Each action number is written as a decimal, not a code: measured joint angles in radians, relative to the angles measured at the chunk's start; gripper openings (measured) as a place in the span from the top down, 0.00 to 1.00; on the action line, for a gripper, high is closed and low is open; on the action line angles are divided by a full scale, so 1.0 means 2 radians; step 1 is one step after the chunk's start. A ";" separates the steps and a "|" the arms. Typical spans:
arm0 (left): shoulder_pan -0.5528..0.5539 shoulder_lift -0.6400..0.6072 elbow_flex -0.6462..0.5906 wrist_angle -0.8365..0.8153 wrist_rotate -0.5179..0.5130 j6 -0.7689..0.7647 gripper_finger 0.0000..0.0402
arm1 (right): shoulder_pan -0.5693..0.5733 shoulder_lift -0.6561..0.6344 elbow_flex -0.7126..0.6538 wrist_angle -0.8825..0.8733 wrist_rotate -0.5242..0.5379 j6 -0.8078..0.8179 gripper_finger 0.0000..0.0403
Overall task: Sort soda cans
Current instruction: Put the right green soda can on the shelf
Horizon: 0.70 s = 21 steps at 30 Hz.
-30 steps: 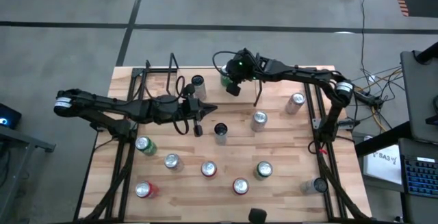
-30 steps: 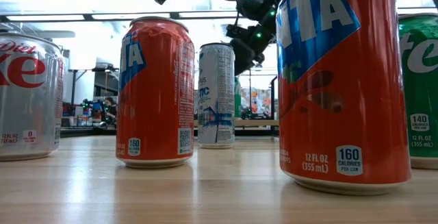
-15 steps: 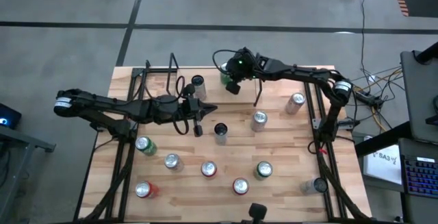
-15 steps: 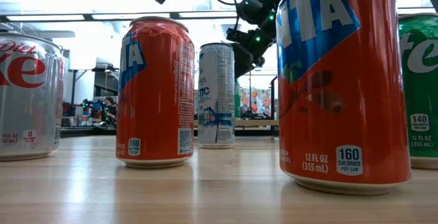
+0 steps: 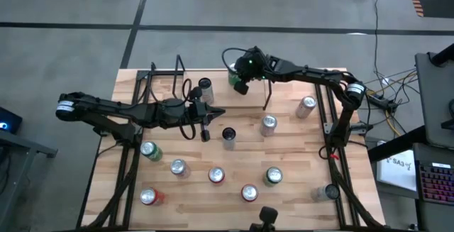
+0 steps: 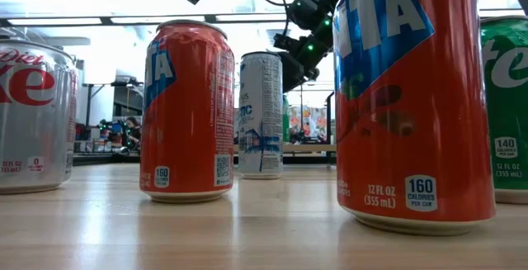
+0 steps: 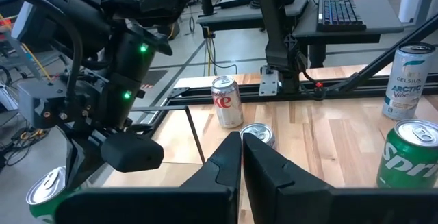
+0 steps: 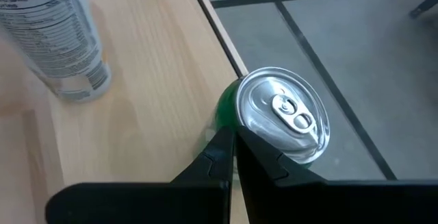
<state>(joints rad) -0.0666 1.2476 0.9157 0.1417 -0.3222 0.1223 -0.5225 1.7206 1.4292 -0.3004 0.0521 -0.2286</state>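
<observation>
Soda cans stand upright on their bases all over the wooden table [image 5: 298,154]: red [image 5: 216,175], green [image 5: 273,177], black [image 5: 228,136] and silver [image 5: 268,124] ones. One green can [image 8: 284,118] stands at the table's far edge. My right gripper [image 8: 236,148] hangs shut just above and beside it, slanting down; it shows in the high view too [image 5: 240,87]. My left gripper [image 7: 241,148] is shut with nothing in it. It is held nearly level above the table's middle [image 5: 218,111], near a tall silver can [image 5: 205,86].
Black arm frames run along the table's left [image 5: 131,154] and right [image 5: 333,140] sides. In the low view two orange-red cans [image 6: 186,109] [image 6: 412,97] stand close to the near edge. Bare wood lies between the black can and the left frame.
</observation>
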 joint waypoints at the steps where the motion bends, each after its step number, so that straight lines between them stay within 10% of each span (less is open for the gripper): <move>1: 0.000 0.000 0.000 0.000 0.000 0.000 1.00 | -0.001 0.000 0.000 0.000 0.000 0.000 0.98; 21: 0.000 0.000 0.000 0.000 0.000 0.001 1.00 | -0.011 0.000 0.000 0.015 0.000 -0.010 0.98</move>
<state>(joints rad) -0.0666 1.2476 0.9157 0.1417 -0.3222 0.1234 -0.5442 1.7206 1.4288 -0.2697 0.0515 -0.2495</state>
